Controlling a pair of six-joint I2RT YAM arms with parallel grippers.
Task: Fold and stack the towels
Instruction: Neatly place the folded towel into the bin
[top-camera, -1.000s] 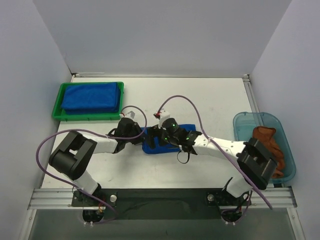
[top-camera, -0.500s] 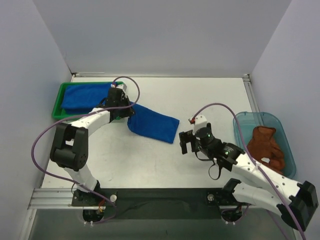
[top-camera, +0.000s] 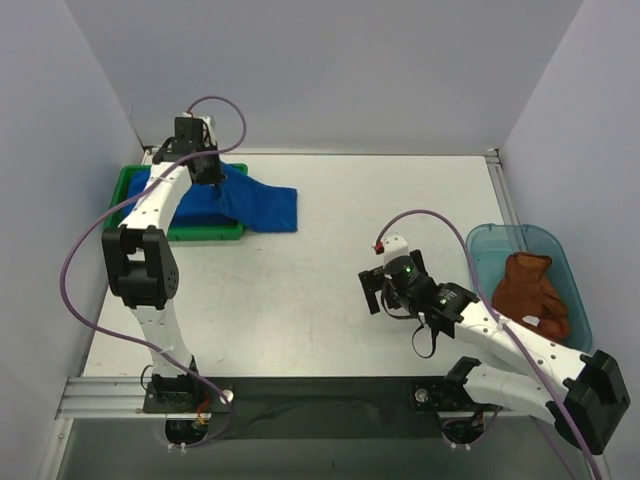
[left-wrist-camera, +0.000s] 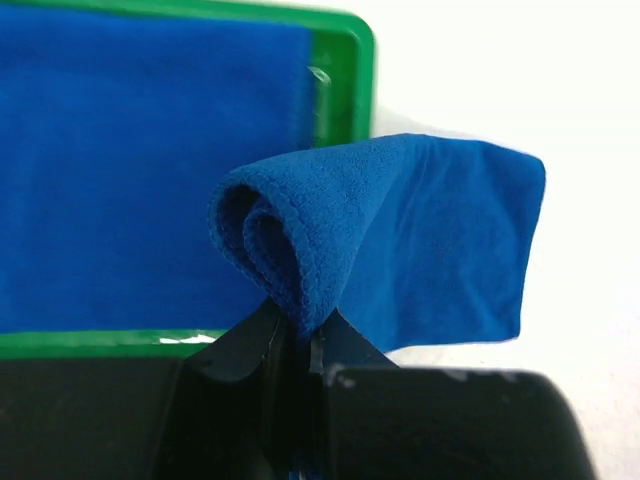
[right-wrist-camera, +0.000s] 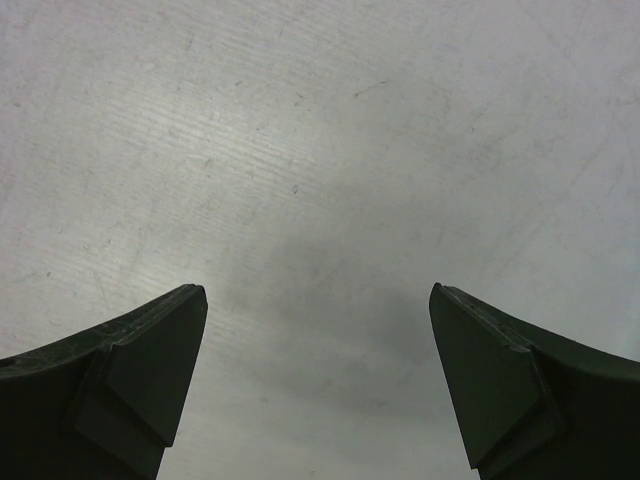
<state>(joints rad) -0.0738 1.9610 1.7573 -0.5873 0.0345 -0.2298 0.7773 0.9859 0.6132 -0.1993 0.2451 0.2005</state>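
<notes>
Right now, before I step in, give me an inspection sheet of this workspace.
Surface: white table, faintly scuffed.
Job's things: blue towel pinched at a fold, hanging past the right rim of the green tray; blue towel stack flat in the tray; rust-brown towel crumpled in the teal bin.
Clutter: nothing seen.
Grippers: left gripper shut on the blue towel; right gripper open, empty, over the table.
Cables: purple cable looping off each arm.
Surroundings: plain wall panels on three sides.

Tray (top-camera: 205, 234) sits left (towel (top-camera: 265, 207) overhanging it), bin (top-camera: 505, 229) right.
</notes>
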